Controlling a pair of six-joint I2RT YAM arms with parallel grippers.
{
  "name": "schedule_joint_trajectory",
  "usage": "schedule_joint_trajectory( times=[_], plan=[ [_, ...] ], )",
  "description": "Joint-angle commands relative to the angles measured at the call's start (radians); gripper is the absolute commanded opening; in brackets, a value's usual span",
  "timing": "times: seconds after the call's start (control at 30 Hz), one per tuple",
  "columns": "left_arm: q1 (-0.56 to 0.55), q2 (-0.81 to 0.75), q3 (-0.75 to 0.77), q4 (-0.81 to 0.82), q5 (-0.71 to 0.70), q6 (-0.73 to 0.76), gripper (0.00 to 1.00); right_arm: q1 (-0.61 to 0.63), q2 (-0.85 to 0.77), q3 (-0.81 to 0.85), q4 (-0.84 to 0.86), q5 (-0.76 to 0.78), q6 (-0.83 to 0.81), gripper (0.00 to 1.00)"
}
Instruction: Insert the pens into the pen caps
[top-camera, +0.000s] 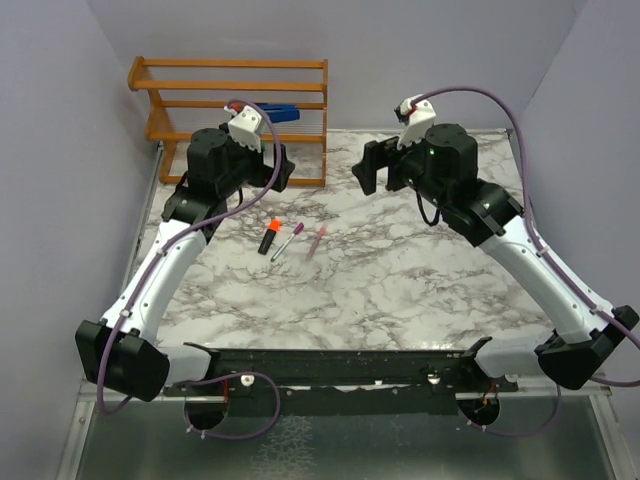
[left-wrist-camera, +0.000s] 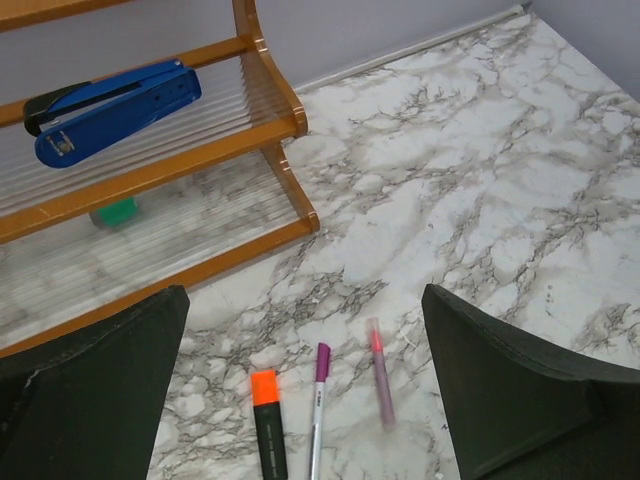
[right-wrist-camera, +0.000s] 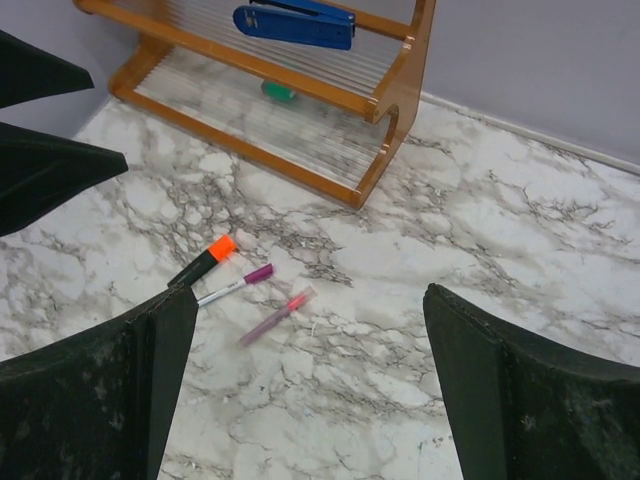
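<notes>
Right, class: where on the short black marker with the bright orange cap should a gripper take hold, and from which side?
Grip the black marker with the orange cap around its black barrel, below the cap, coming straight down from above. It lies flat on the marble table, so only its long sides are exposed. The grey pen with the purple cap lies close beside it, so place the fingers carefully.

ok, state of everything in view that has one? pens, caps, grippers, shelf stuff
black marker: lying flat on the table, orange cap on its end
silver pen: lying flat, purple cap on
pink pen: lying flat, pink cap on, apart from the others
left gripper: open, empty, above the pens
right gripper: open, empty
blue stapler: closed, on the rack's upper shelf
green object: resting on the lower shelf
</notes>
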Motion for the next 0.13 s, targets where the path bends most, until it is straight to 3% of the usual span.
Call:
schedule_joint_trajectory(
  times=[0.0, 0.1],
  plan=[
    [0.009, -0.005, 0.003, 0.058, 0.035, -0.001, 0.99, -0.003, -0.017, -0.019, -0.007, 0.017, -0.028, 1.0],
    [0.012, 0.004, 0.013, 0.054, 0.049, -0.002, 0.99, -0.004, -0.02, -0.01, -0.018, 0.01, -0.029, 1.0]
  ],
)
